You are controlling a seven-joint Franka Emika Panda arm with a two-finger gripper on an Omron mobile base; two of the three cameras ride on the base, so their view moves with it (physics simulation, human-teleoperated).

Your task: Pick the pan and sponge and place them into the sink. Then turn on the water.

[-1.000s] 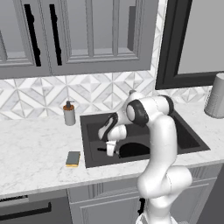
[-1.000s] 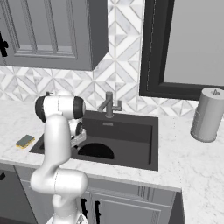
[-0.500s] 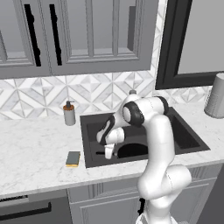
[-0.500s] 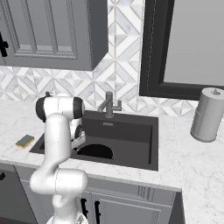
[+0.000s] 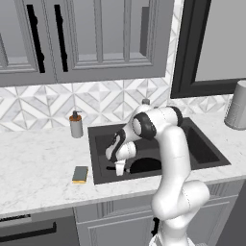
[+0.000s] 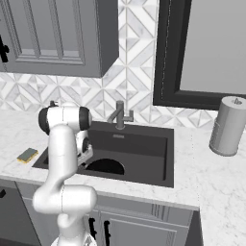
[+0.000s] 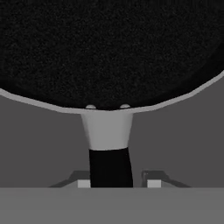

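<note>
Hovering pincer (image 5: pixel 119 167) low in the sink (image 5: pixel 206 153), straddling the pan (image 7: pixel 109 52) handle.

Pincer fingertips (image 7: pixel 153 183) sit either side of the black handle with a gap on the right side, so jaws look part open; can't tell if the left tip touches. Pan lies flat on the sink floor, its round black dish just beyond the handle neck, also seen as a dark curve (image 6: pixel 103 166) beside the arm. Sponge (image 5: pixel 80 174) lies on the marble desk (image 5: pixel 38 168), near the sink's left edge, apart from it. Soap bottle (image 5: pixel 75 125) stands farther back by the wall. Faucet (image 6: pixel 119 114) behind the basin. Paper roll (image 6: pixel 227 126) far right.
</note>
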